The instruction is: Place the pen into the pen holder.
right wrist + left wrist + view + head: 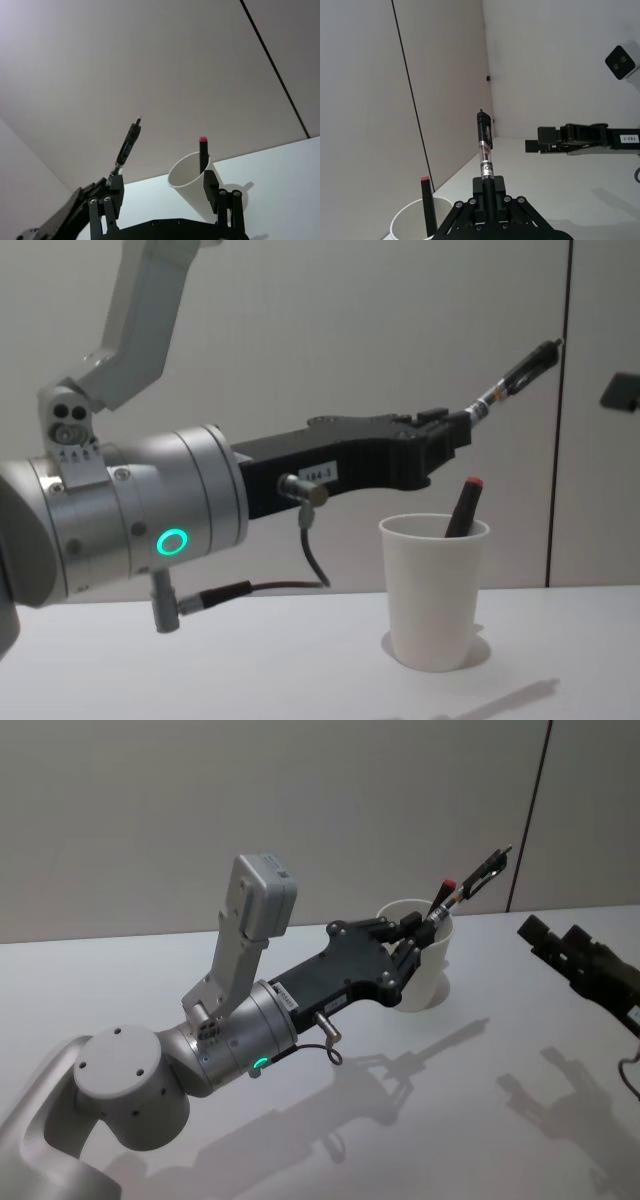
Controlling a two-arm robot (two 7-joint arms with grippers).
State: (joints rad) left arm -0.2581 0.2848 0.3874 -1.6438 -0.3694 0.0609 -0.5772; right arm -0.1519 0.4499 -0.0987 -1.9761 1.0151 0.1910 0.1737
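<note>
left gripper (418,936) clamped on the pen (476,880), tilted above the pen holder (430,978) near the far edge of the table (130,982), not in yet; right gripper (551,936) moving by the right edge, jaws apart

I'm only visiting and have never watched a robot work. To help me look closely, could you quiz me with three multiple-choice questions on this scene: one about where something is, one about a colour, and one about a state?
1. Where is the black pen with a clear middle?
A) lying flat beside the cup
B) in the left gripper, higher than the rim of the white paper cup
C) standing inside the cup

2. What colour is the top end of the dark pen standing in the cup?
A) red
B) green
C) yellow

3. How is the right gripper?
A) shut on the cup
B) shut on a pen
C) open, holding nothing

Answers:
1 B: the left gripper clamps the pen's lower end, and the pen slants upward.
2 A: a red end pokes above the rim.
3 C: its fingers stand apart in the air, off to the right.
</note>
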